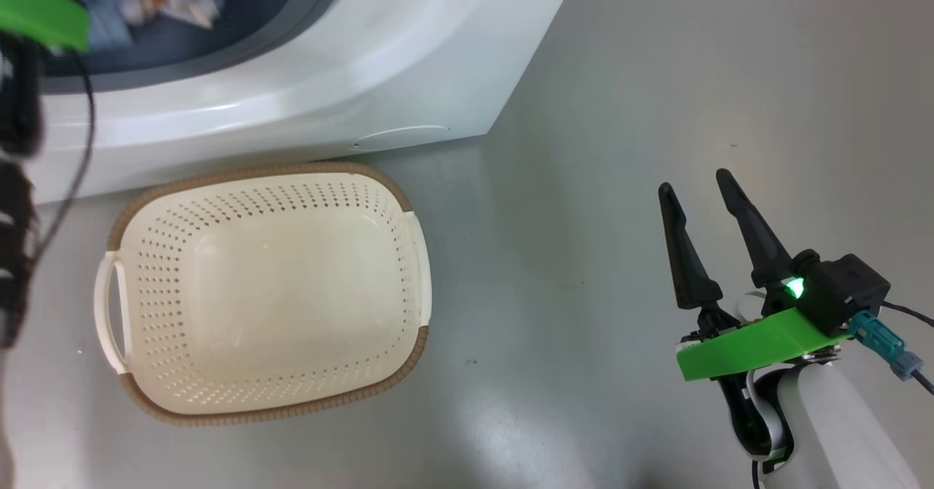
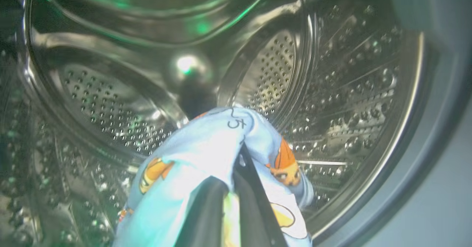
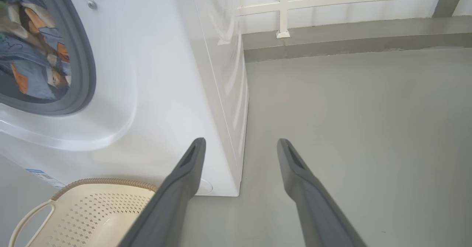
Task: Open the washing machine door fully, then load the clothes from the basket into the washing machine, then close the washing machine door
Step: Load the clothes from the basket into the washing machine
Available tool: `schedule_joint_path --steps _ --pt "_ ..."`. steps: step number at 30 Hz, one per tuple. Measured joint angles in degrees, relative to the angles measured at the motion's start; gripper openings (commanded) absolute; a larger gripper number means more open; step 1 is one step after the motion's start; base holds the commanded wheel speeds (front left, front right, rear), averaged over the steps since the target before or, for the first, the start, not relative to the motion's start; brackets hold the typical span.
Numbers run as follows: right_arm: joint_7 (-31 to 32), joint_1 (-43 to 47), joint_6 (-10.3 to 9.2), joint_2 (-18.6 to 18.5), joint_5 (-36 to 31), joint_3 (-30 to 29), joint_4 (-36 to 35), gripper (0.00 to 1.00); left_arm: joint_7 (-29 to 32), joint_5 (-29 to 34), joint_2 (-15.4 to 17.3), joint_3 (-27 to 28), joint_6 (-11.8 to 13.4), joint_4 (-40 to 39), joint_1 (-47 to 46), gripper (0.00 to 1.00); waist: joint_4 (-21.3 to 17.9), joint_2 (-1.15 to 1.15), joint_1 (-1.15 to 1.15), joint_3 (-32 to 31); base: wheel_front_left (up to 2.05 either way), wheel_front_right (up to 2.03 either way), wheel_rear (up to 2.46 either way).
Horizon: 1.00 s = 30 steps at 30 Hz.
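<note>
Right gripper (image 1: 693,180), wide, over floor (image 1: 584,182) beside basket (image 1: 168,219)

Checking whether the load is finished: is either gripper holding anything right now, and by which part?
The left gripper is shut on the clothes, pinching a bunched fold of fabric inside the drum. The right gripper is open, holding nothing.

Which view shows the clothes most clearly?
The left wrist view: the clothes are close and sharp, gripped by the left gripper. The head view gives a blurred patch; the right wrist view, a heap inside the gasket.
</note>
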Motion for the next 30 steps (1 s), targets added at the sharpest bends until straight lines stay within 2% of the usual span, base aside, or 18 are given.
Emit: schedule_joint_path --steps 1,2,3,4,7,12,16,22,30 --pt "0.0 0.0 0.00 0.0 0.0 0.0 0.0 1.00 0.0 0.7 -0.6 1.0 -0.1 0.4 1.0 0.00 0.0 0.00 0.00 -0.1 0.00 0.00 0.00" --pt "0.0 0.0 0.00 0.1 0.0 0.1 0.1 1.00 0.0 1.1 -1.1 1.6 -0.1 1.6 1.6 0.30 0.0 0.00 0.00 -0.2 0.00 0.00 0.00" --pt "0.0 0.0 0.00 0.1 0.0 0.1 0.2 1.00 0.0 1.0 -1.8 1.7 -0.3 3.7 1.8 1.00 0.0 0.00 0.00 -0.4 0.00 0.00 0.00" --pt "0.0 0.0 0.00 0.1 0.0 0.1 0.4 1.00 0.0 1.0 -2.9 0.9 -0.5 8.1 2.2 1.00 0.1 0.00 0.00 -0.7 0.00 0.00 0.00" --pt "0.0 0.0 0.00 0.1 0.0 0.1 0.6 1.00 1.6 0.3 -4.2 -0.5 -0.6 13.1 2.1 1.00 0.2 0.00 0.00 -1.1 0.00 0.00 0.00" --pt "0.0 0.0 0.00 0.0 0.0 0.2 0.8 1.00 6.1 -1.9 -5.3 -2.8 -1.0 16.7 1.8 1.00 0.3 0.00 0.00 -1.6 0.00 0.00 0.00" --pt "0.0 0.0 0.00 0.0 0.0 0.4 1.3 1.00 6.8 -3.3 -5.4 -4.7 -1.0 17.2 0.9 1.00 0.5 0.00 0.00 -2.2 0.00 0.00 0.00" --pt "0.0 0.0 0.00 -0.1 0.0 0.5 1.5 1.00 2.5 -5.6 -4.6 -7.5 -1.0 15.4 0.6 1.00 0.6 0.00 0.00 -2.9 0.00 0.00 0.00" --pt "0.0 0.0 0.00 -0.2 0.2 0.7 2.3 1.00 1.9 -9.5 -3.7 -12.0 -1.0 14.8 1.3 1.00 0.6 0.00 -0.01 -4.6 0.00 0.00 0.00"
